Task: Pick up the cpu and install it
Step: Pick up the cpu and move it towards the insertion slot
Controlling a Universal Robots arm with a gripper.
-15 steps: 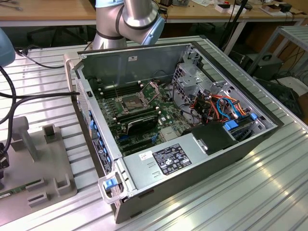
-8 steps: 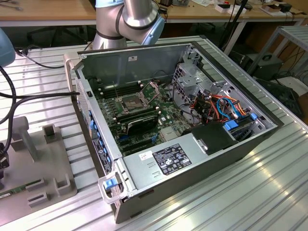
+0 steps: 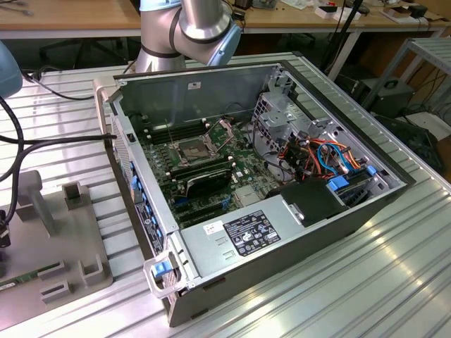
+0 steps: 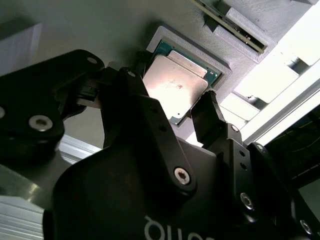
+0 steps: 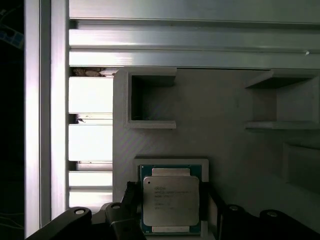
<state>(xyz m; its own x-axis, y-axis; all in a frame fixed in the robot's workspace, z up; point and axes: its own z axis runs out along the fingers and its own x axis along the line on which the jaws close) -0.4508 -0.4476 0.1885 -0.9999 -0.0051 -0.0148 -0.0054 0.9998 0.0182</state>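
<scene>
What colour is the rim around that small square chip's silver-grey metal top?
Teal-green, bordering the small silver-grey square cpu; clearest in the first wrist view.

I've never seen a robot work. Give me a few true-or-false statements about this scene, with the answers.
1. The cpu lies in a recess of the grey holder. True.
2. The computer case is closed. False: it is open and its motherboard shows.
3. The cpu is installed on the motherboard. False: it is in the grey holder.
4. The gripper is down at the cpu. True.
</scene>
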